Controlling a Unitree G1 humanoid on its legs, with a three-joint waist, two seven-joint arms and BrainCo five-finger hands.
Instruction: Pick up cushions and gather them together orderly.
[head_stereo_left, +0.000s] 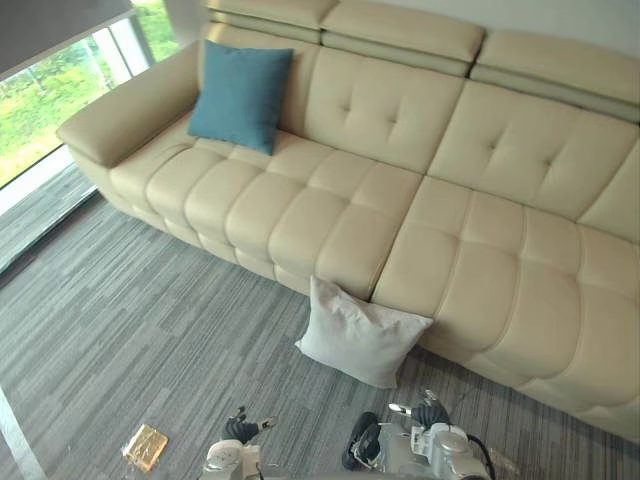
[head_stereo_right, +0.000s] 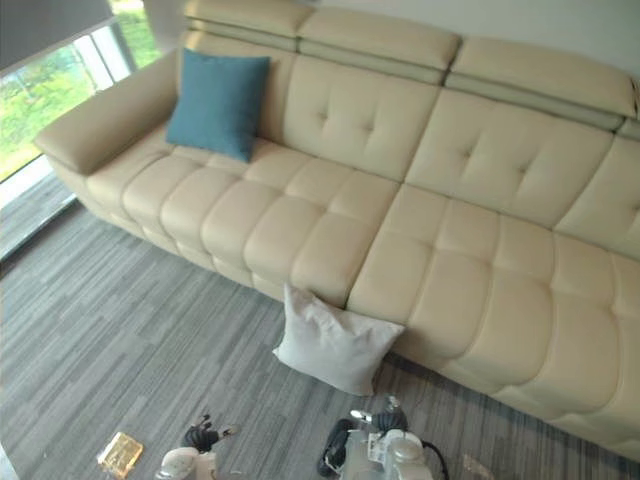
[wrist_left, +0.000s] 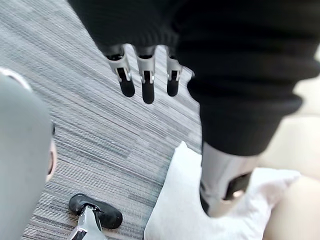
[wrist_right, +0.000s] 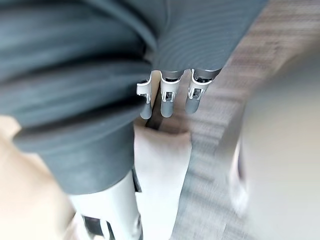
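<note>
A long cream sofa (head_stereo_left: 420, 230) is seen across the far side of the room. A blue cushion (head_stereo_left: 240, 95) is stood up on the far left seat. It is leaned against the back of the sofa, just beside the left armrest (head_stereo_left: 125, 120).

A white cushion (head_stereo_left: 360, 335) is set on the grey carpet (head_stereo_left: 150, 340), near the middle of the sofa. It is leaned against the sofa's front. The two cushions are placed well apart, one up on the seat and one down on the floor.

The left hand (wrist_left: 146, 82) is held low over the carpet, on the near side of the white cushion and a little to its left. Its fingers are stretched out straight and loose, and nothing is held in it.

The right hand (wrist_right: 167, 97) is held low as well, on the near side of the white cushion. Its fingers are straight too, and nothing is gripped. The white cushion is touched by neither hand.

A small gold thing (head_stereo_left: 145, 447) is laid flat on the carpet at the near left, apart from the cushions. A window (head_stereo_left: 60, 90) with green outside is seen at the far left.
</note>
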